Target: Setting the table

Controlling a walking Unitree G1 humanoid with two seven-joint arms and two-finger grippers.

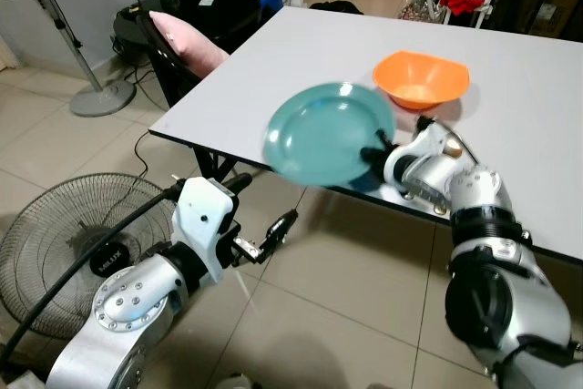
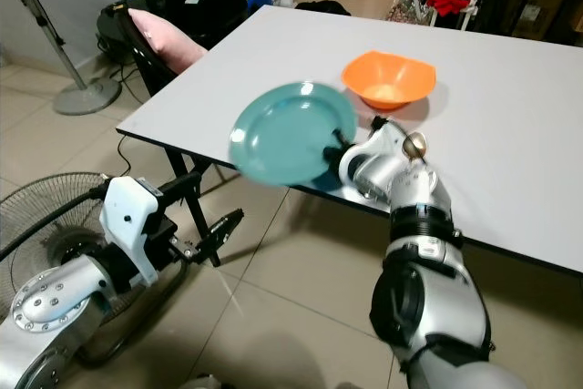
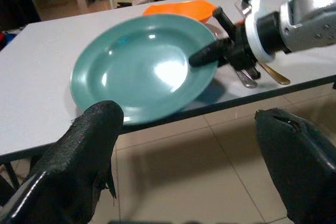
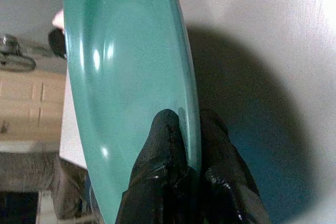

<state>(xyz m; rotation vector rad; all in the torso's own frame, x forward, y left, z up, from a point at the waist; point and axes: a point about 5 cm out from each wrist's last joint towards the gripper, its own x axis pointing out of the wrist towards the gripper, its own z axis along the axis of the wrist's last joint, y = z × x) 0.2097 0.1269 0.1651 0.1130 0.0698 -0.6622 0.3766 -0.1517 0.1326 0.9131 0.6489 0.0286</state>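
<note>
Right gripper (image 4: 190,153) jaws clamped on the right rim of the teal plate (image 1: 326,132), one finger on each face. Plate held tilted above the near edge of the white worktop (image 1: 301,52), hollow face turned toward the left gripper (image 3: 189,145), just short of the orange bowl (image 1: 421,78). Left gripper jaws spread wide, holding nothing, high over the floor tiles (image 1: 319,316).

right claw (image 1: 373,154) clamped, left claw (image 1: 273,230) spread
</note>
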